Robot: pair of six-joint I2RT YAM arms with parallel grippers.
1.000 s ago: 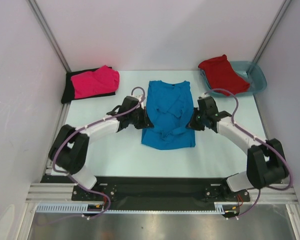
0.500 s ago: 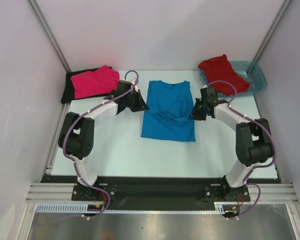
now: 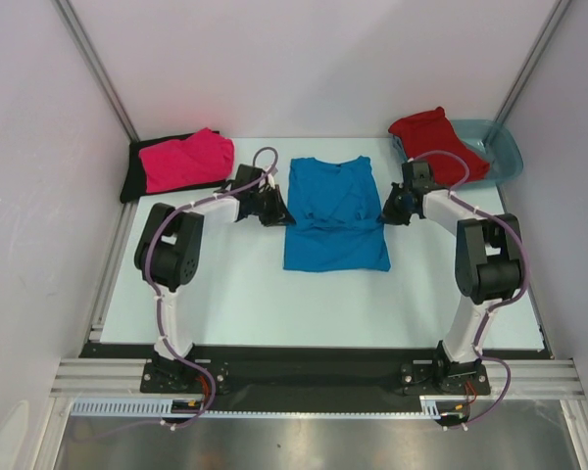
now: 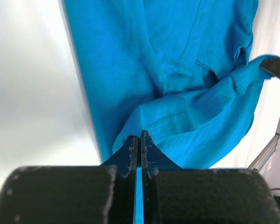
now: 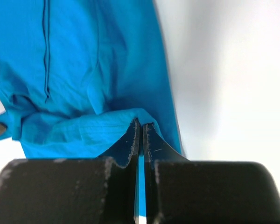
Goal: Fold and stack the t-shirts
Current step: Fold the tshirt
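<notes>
The blue t-shirt [image 3: 333,220] lies in the middle of the table, collar toward the far side, with a raised fold across its middle. My left gripper [image 3: 284,218] is shut on that fold at the shirt's left edge. Blue cloth shows pinched at its tips [image 4: 140,136]. My right gripper [image 3: 382,216] is shut on the same fold at the right edge, and the cloth bunches over its tips [image 5: 140,123]. A pink t-shirt [image 3: 186,160] lies on a black t-shirt [image 3: 133,179] at the far left. A red t-shirt [image 3: 434,144] hangs over the teal tub.
The translucent teal tub [image 3: 502,149] stands at the far right corner. Light walls and metal posts enclose the table on three sides. Both arms reach inward from the near edge, with elbows near the table's sides.
Both grippers have moved toward the far side while holding the blue cloth. The shirt's near edge has drawn away from the arm bases, and both arms have stretched out further.
</notes>
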